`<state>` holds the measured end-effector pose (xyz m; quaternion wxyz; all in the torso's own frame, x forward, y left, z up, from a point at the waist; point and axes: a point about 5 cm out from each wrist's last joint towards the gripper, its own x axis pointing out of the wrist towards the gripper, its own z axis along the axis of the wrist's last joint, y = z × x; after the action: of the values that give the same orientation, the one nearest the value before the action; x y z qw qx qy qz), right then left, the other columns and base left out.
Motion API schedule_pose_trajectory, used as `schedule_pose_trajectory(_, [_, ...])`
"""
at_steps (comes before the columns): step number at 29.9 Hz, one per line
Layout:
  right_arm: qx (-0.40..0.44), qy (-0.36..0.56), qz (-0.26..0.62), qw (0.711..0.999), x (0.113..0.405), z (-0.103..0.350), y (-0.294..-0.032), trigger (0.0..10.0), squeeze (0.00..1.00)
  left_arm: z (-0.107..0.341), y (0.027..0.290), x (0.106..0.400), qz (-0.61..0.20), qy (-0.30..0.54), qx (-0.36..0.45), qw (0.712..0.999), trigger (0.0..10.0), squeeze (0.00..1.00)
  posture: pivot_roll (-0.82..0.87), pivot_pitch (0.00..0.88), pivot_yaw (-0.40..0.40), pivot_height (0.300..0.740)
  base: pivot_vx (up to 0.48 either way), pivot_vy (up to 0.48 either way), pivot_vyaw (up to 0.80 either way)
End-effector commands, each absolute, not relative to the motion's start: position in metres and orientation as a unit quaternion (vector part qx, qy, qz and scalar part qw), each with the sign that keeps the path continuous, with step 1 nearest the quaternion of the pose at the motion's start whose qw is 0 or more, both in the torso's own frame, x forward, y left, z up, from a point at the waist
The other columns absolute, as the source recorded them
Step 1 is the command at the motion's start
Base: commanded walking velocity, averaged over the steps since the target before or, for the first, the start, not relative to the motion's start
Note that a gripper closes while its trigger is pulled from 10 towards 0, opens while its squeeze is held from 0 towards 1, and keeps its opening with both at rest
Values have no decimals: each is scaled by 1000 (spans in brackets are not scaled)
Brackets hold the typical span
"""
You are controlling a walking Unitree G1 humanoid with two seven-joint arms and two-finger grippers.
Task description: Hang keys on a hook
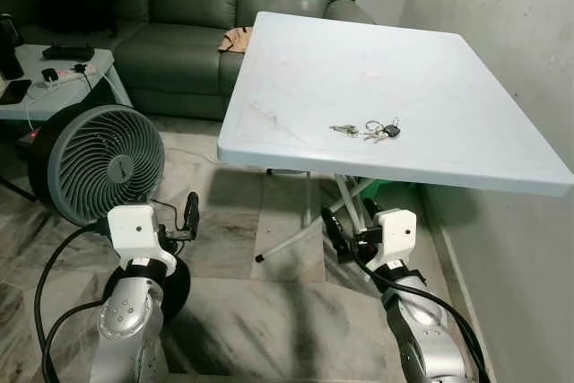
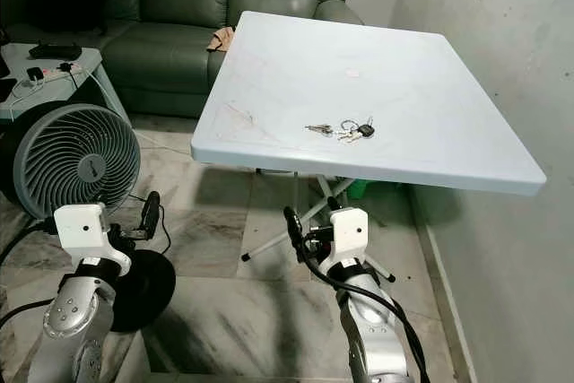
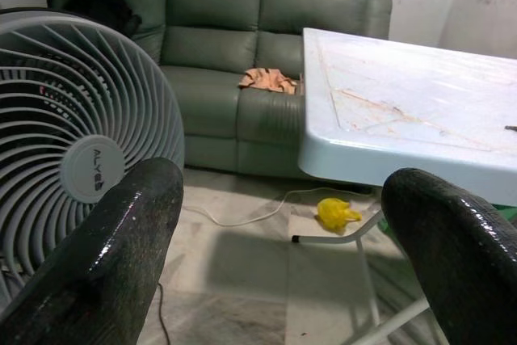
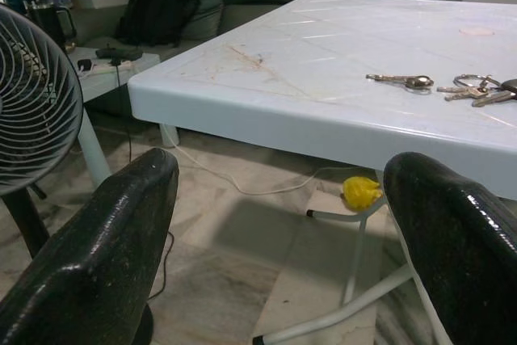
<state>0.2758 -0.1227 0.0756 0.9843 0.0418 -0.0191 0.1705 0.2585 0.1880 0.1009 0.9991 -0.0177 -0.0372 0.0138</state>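
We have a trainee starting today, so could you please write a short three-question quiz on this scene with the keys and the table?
1. True or false: the keys lie on the table, near its front edge.
2. Which stands on the floor to the robot's left of the table? A) fan B) ladder C) bucket
3. Fill in: the left pincer and right pincer are both ____, holding nothing, in front of the table.

Key: 1 true; 2 A; 3 open.
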Motion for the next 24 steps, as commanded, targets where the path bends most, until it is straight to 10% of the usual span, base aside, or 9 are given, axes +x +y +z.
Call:
schedule_pose_trajectory(1, [42, -21, 170, 984, 278, 77, -124, 10000, 0, 104, 187, 260, 13, -39, -10, 999, 10000, 0, 240, 0, -81, 732, 0, 0, 0])
schedule_pose_trajectory(24, [40, -30, 128, 991, 277, 78, -135, 10000, 0, 108, 180, 269, -4, -48, 14, 999, 10000, 0, 173, 0, -50, 732, 0, 0, 0])
